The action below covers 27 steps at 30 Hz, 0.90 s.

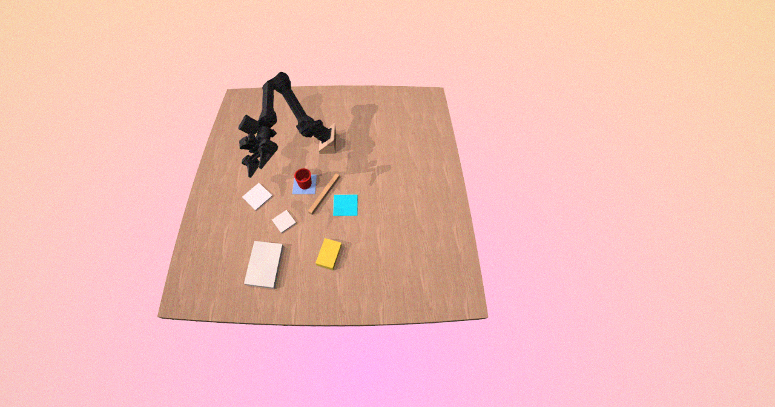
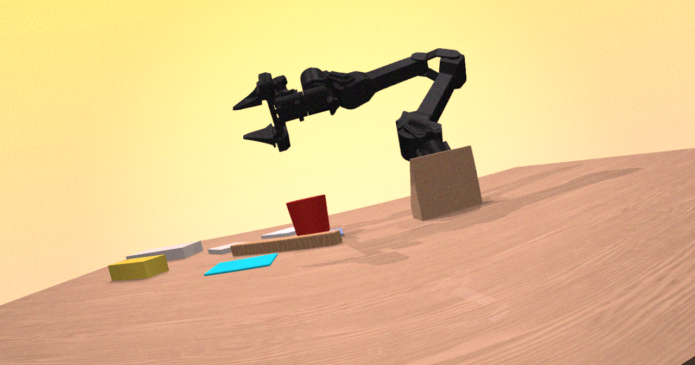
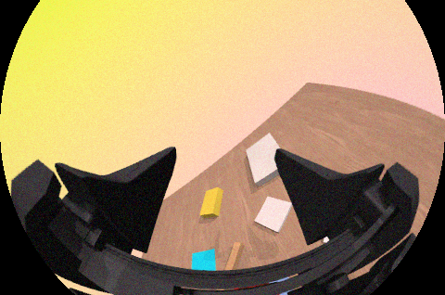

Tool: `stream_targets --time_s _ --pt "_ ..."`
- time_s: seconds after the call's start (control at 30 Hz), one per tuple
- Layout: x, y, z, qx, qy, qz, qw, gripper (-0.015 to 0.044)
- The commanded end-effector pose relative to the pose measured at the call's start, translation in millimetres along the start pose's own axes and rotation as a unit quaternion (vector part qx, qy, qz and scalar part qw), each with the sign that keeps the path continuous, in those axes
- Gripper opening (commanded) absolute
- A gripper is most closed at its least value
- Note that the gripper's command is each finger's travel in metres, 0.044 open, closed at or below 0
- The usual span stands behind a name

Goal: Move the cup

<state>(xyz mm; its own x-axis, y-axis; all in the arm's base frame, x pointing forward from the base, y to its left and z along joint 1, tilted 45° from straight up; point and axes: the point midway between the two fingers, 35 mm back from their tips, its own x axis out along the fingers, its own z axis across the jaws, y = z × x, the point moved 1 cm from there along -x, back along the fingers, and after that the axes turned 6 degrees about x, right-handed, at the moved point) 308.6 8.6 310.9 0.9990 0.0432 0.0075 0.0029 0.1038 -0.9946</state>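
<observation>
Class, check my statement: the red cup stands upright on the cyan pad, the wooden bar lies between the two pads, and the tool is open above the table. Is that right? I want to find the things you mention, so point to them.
One part is wrong: the red cup (image 1: pixel 303 179) (image 2: pixel 309 215) stands on the blue pad (image 1: pixel 297 189), not the cyan one (image 1: pixel 346 205) (image 2: pixel 242 264) (image 3: pixel 204 260). The top view shows this. The rest stands.
</observation>
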Motion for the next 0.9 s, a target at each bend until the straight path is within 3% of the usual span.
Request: stream_targets --time_s 0.0,0.13,0.3,0.5,0.7,0.77,0.87 --pt "1.3 3.8 0.3 -0.002 0.002 0.009 1.000 0.0374" --pt "12.5 81.2 7.4 -0.059 0.027 0.199 0.978 0.0269" --pt "-6.2 151.5 13.4 -0.164 0.036 0.386 0.907 0.0148" --pt "-53.9 202.4 10.5 -0.337 0.022 0.573 0.747 0.0148" --pt "-102.1 200.9 -0.6 -0.553 -0.023 0.691 0.464 0.0148" --pt "-104.1 198.1 -1.2 -0.571 -0.028 0.696 0.435 0.0148" --pt "-104.1 198.1 -1.2 -0.571 -0.028 0.696 0.435 0.0148"
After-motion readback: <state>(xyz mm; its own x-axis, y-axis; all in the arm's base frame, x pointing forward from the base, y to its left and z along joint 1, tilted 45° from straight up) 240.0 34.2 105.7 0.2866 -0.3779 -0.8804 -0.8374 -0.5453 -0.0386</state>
